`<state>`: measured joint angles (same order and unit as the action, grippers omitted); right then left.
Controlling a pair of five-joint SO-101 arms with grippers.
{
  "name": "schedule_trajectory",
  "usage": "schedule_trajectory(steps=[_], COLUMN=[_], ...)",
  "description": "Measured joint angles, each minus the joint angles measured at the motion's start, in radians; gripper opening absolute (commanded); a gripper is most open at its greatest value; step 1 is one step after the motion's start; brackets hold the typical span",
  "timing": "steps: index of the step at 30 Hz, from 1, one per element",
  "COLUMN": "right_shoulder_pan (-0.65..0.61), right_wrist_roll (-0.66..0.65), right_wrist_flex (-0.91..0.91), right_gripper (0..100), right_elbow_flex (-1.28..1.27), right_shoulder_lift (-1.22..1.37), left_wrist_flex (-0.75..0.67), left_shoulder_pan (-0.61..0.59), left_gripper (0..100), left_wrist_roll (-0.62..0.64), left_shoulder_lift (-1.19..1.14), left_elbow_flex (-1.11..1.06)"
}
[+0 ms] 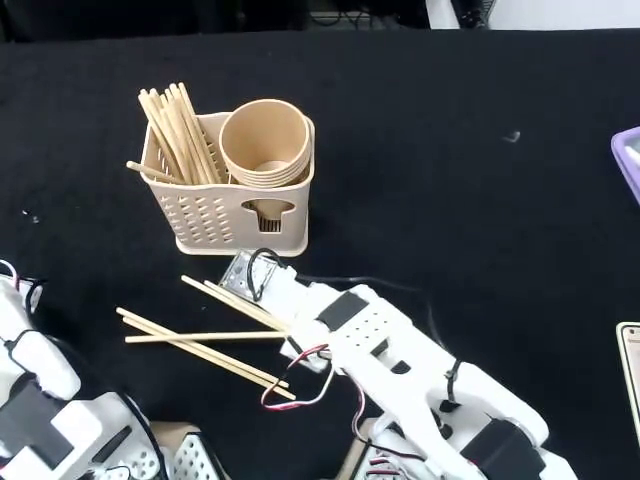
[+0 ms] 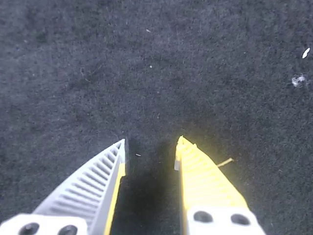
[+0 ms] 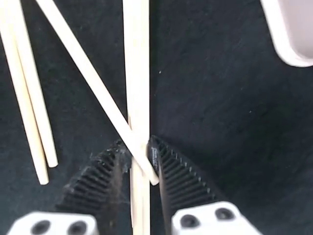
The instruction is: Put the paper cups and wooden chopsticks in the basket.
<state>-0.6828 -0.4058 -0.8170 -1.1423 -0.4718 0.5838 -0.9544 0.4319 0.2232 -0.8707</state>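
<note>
A pair of pale, thin wooden chopsticks (image 3: 136,73) is pinched between the nearly closed right jaws. Light, stiff and smooth, it is best gripped mid-length. The left jaws stand part-open, empty.

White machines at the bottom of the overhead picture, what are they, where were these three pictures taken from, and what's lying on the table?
They are two small robot arms, each ending in a two-fingered gripper. One picture looks down over the black table. The other two come from cameras on the arms' wrists, looking along the fingers. A basket on the table holds a stack of paper cups and a bundle of chopsticks. Several loose chopsticks lie in front of it. The right gripper is down among them, with its jaws closed around a pair of sticks. The left gripper is open over bare cloth and holds nothing.
</note>
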Motion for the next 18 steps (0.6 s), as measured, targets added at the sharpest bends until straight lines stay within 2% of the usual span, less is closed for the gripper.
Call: schedule_trajectory(steps=[18], right_shoulder_pan=[0.0], right_wrist_roll=[0.0], right_wrist_flex=[-0.02], right_gripper=[1.5], right_elbow_flex=[0.0], right_shoulder_lift=[0.0], left_wrist_flex=[0.0], left_shoulder_pan=[0.0], left_gripper=[17], left_wrist_roll=[0.0], left_shoulder_lift=[0.0], left_elbow_flex=[0.0])
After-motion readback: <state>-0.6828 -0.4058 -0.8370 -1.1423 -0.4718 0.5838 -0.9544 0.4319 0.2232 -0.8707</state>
